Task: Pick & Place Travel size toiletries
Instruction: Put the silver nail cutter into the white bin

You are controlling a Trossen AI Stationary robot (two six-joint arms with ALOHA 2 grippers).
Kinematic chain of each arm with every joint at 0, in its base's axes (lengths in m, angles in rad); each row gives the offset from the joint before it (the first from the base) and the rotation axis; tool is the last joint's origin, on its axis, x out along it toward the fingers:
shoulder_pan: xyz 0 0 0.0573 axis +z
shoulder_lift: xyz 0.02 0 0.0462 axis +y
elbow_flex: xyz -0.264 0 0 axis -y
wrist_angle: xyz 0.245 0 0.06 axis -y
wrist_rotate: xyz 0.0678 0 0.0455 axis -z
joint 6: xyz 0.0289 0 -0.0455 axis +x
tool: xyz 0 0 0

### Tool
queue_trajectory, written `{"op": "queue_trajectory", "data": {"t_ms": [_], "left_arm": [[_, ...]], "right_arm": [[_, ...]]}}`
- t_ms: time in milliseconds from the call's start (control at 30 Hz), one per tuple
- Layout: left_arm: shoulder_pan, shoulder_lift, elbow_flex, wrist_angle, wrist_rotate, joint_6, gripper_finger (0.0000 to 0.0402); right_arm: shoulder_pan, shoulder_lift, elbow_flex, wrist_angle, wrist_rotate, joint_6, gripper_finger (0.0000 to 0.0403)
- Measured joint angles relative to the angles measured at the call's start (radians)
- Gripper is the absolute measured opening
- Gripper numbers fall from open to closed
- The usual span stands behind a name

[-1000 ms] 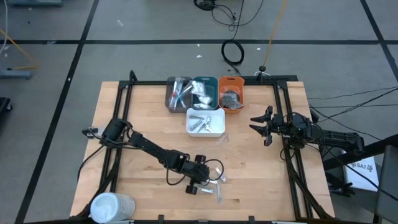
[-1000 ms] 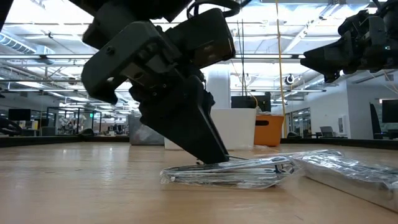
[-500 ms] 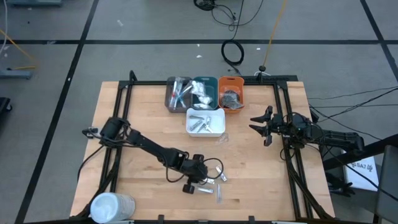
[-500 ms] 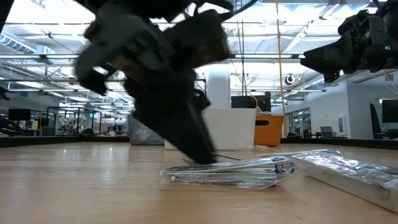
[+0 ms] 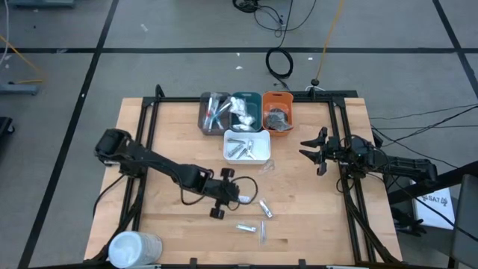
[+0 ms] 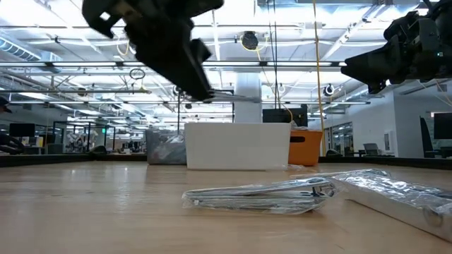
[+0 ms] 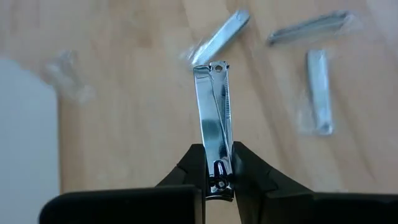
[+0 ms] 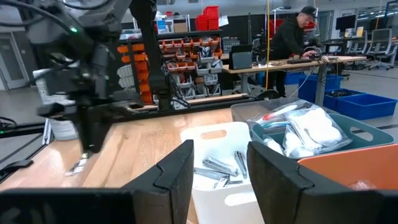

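One bare steel clipper (image 7: 213, 134) sticks forward from the left gripper (image 7: 216, 177), pinched at its hinge end clear of the table, and I judge it light, rigid and slippery, while the right gripper (image 5: 312, 153) waits spread apart.

A polished metal nail clipper (image 7: 213, 124), mirror-bright, sits clamped between the left gripper's (image 7: 217, 163) matt black plastic jaws. Beyond them the surface (image 7: 137, 112) is pale, smooth wood; the packets (image 7: 318, 91) there are glossy, crinkled clear wrap.
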Motion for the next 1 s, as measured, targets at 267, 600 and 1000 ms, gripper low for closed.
{"op": "queue_trajectory", "data": {"t_ms": [267, 600, 1000], "left_arm": [[0.047, -0.171, -0.326, 0.37, -0.054, -0.058, 0.0035], [0.144, -0.27, -0.586, 1.096, -0.203, 0.004, 0.0039], [0.331, -0.18, -0.191, 0.412, -0.157, 0.122, 0.0046]], "right_arm": [[0.0, 0.0, 0.0, 0.002, 0.0, 0.0, 0.0141], [0.0, 0.01, 0.0, 0.007, 0.0, 0.0, 0.0141], [0.0, 0.018, 0.0, 0.001, 0.0, 0.0, 0.0141]]}}
